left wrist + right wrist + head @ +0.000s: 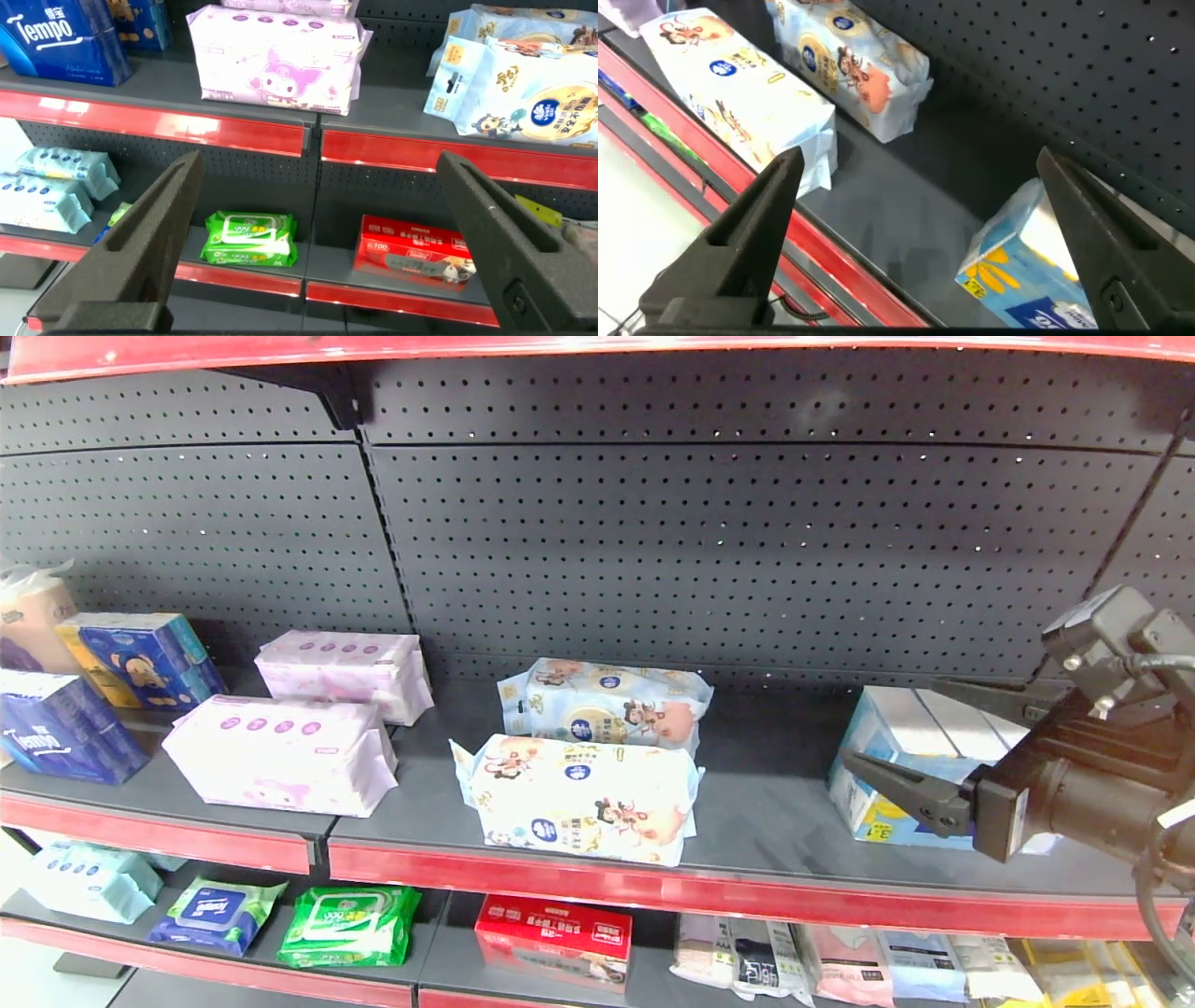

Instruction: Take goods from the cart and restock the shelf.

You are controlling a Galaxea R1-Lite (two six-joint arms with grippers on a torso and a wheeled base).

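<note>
Partly hidden behind the spread right tool (889, 720) sits a blue pack (934, 739); the left tool (318, 166) gapes too.

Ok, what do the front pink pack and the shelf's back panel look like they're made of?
Front pink pack: likely thin plastic film, slightly glossy, with crimped, gathered end seals. Back panel: probably painted metal, matte dark grey, punched with regular rows of holes.

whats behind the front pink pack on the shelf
A second pink pack lies behind the front pink pack, the perforated back panel beyond. The shelf between them is hidden.
</note>
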